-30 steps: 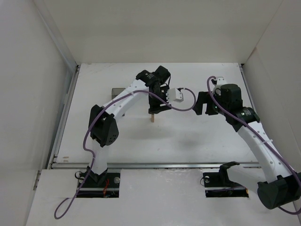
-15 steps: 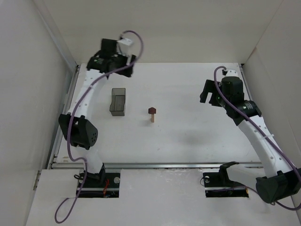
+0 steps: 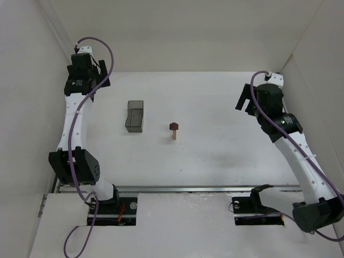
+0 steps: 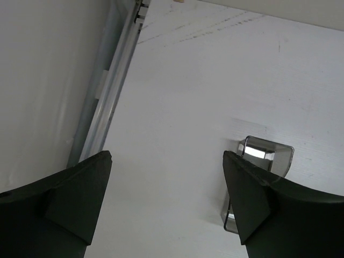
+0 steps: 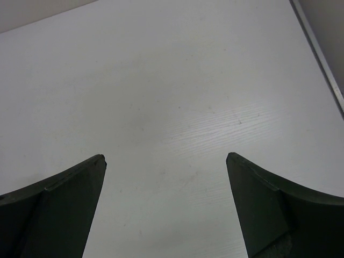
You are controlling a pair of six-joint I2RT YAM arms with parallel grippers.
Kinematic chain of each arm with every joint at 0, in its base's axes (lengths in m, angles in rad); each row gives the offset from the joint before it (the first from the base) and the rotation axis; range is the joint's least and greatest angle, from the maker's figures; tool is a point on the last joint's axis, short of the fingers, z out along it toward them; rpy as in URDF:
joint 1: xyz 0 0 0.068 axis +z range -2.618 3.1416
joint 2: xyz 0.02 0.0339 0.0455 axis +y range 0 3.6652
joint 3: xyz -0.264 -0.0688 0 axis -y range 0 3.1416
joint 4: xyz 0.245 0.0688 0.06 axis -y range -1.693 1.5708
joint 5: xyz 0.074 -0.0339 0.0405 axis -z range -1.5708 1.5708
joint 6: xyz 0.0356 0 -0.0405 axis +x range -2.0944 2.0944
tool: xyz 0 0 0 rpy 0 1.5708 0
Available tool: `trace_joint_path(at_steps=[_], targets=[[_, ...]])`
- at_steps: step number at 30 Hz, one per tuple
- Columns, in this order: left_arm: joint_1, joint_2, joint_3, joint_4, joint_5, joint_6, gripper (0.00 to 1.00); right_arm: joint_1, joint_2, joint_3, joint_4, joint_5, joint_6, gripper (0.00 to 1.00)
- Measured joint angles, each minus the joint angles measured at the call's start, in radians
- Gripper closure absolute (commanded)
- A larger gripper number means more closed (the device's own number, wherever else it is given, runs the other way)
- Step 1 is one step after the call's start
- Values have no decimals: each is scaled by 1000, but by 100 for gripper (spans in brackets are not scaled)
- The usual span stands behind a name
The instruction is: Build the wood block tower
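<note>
Now both hands are pulled away, likely so the little tower can stand alone without a bump. The left hand (image 4: 166, 161) has its fingers wide apart and holds nothing. The right hand (image 5: 165, 161) is the same. The wood block tower (image 3: 173, 131) stands on the table (image 3: 215, 156) between the two hands, well apart from each. A dark red-brown block (image 3: 173, 126) sits on a thin tan block (image 3: 174, 137). A second ago the left hand was right over the tower. It has since gone far off, past the dark bin (image 3: 135, 115).
</note>
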Motion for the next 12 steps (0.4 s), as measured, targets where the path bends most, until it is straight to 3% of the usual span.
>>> trace_joint_path(at_steps=[12], targets=[[11,-8,-18,21,-18,-1,17,0,-13,0,6,28,3,1]])
